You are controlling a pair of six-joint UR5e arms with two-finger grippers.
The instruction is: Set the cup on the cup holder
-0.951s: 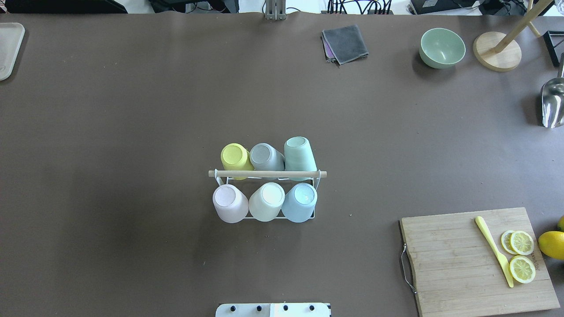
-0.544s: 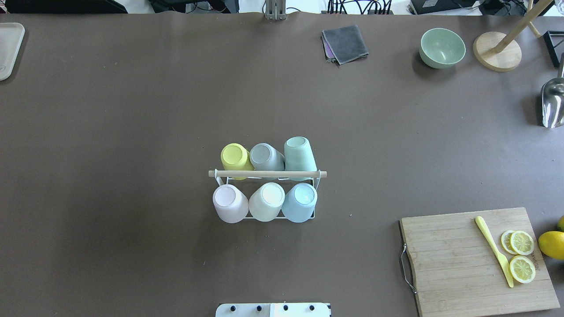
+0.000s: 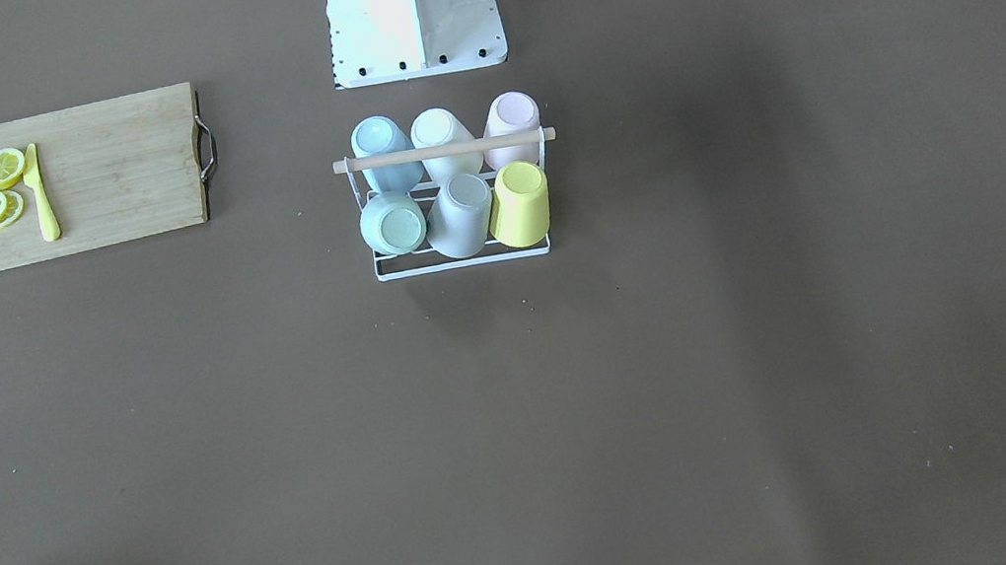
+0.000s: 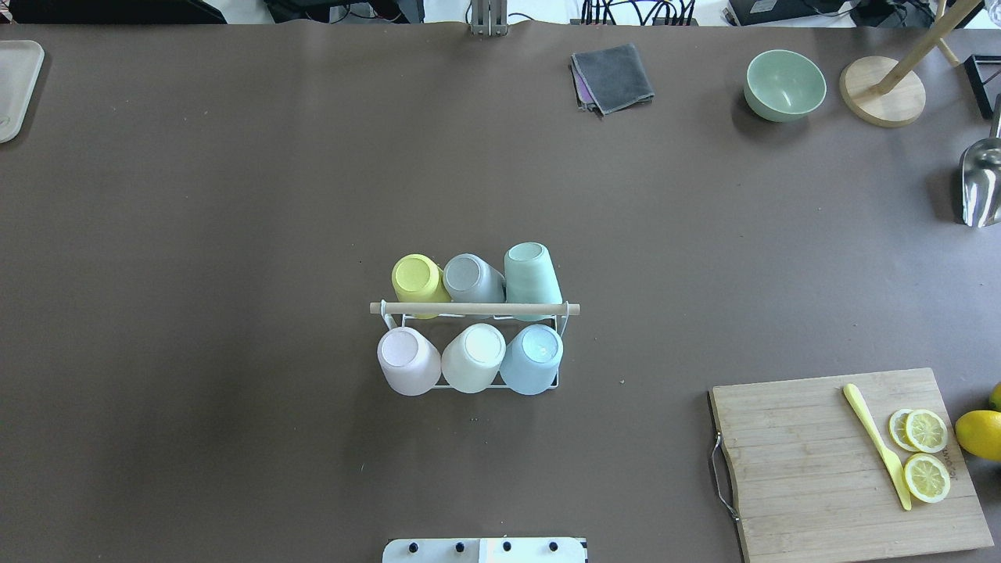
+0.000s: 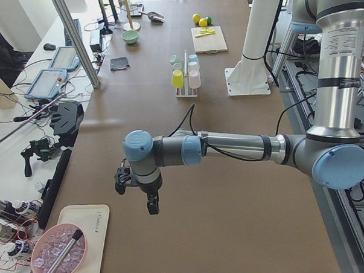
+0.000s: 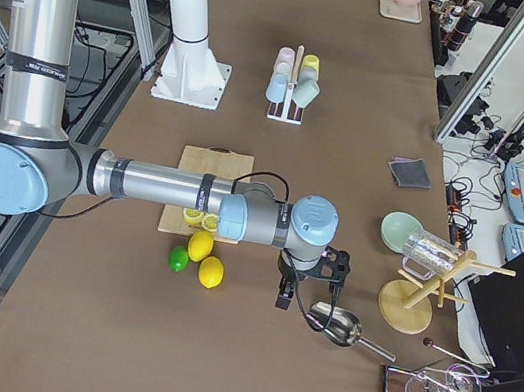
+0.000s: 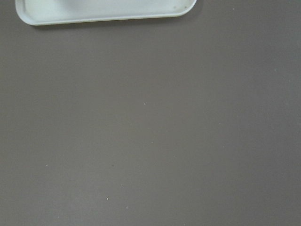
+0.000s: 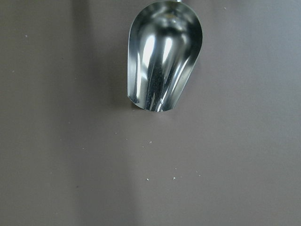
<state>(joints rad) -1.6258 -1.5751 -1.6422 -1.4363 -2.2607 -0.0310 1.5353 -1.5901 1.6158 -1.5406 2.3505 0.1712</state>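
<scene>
On cup holder (image 4: 475,309) (mid-table), six cups (image 4: 473,358)

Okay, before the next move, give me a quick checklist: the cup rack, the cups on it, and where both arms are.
1. Cups seated on the cup holder: ok, six cups sit upside down, three on each side of its wooden rod.
2. Free prong for another cup: not ok, none shows.
3. Left end effector clear of the cup holder: ok, it hangs at the table's end near the tray.
4. Right end effector clear: ok, it hangs above the metal scoop at the other end.
5. End effectors open or shut: cannot tell, side views only.
</scene>
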